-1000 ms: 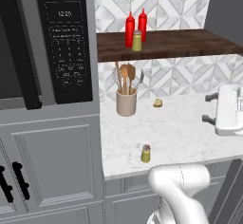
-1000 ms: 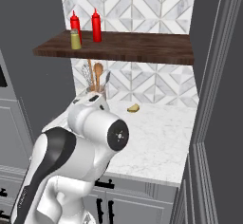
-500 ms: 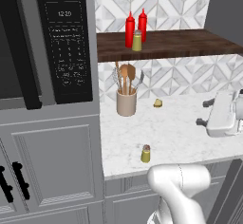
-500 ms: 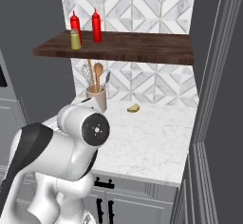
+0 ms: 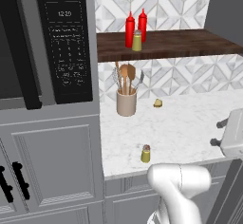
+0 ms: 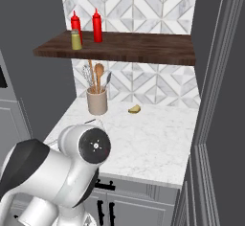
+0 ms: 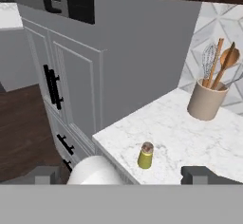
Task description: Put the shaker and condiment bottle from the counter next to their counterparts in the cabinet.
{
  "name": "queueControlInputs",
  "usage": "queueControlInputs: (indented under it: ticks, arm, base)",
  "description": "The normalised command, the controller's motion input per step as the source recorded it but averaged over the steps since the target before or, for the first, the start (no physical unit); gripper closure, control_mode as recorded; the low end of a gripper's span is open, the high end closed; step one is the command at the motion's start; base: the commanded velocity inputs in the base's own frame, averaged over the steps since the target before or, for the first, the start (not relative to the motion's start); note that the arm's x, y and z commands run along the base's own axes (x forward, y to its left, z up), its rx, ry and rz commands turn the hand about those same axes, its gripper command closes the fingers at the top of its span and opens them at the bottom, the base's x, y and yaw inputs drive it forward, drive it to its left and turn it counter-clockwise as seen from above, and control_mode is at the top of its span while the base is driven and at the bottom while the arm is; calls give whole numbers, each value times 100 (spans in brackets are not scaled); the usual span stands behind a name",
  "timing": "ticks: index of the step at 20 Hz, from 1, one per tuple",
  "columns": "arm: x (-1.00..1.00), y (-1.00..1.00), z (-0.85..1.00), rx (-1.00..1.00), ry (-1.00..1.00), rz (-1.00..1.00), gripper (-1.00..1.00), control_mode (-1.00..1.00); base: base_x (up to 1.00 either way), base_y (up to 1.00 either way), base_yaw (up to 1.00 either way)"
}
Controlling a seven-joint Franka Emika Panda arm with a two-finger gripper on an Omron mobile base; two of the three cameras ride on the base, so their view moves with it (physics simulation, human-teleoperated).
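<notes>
The olive-yellow shaker (image 5: 146,154) with a grey cap stands alone near the front edge of the white marble counter (image 5: 185,123). In the hand view the shaker (image 7: 145,155) sits low in the middle, some way beyond the fingertips (image 7: 199,174). My gripper (image 5: 217,133) hovers open and empty at the counter's right side, well to the right of the shaker. On the dark wooden cabinet shelf (image 5: 180,45) two red condiment bottles (image 5: 129,28) stand side by side, with a matching shaker (image 5: 137,41) in front of them. The right base view shows these bottles (image 6: 97,25) and that shaker (image 6: 76,40) too.
A beige utensil crock (image 5: 126,102) with spoons and a whisk stands at the counter's back left. A small yellow item (image 5: 158,103) lies near the backsplash. A tall grey cabinet with a black microwave (image 5: 66,42) bounds the counter on the left.
The hand has sunk lower and nearer the counter's front at the right. The arm's elbow has swung left and down in the right base view. The shaker and bottles have not moved.
</notes>
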Motion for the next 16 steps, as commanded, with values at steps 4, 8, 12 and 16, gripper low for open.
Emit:
queueControlInputs:
  ticks: [4, 8, 12, 16]
  arm:
    - [2, 62, -100, 0, -31, -13, -100, -100]
    - [12, 72, -90, 0, -34, -18, -100, -100]
    - [0, 61, -74, 0, -30, -19, -100, -100]
    - [0, 26, -67, 2, -10, -20, -100, -100]
  base:
    - [0, 0, 0]
    - [0, 0, 0]
    - [0, 0, 0]
    - [0, 0, 0]
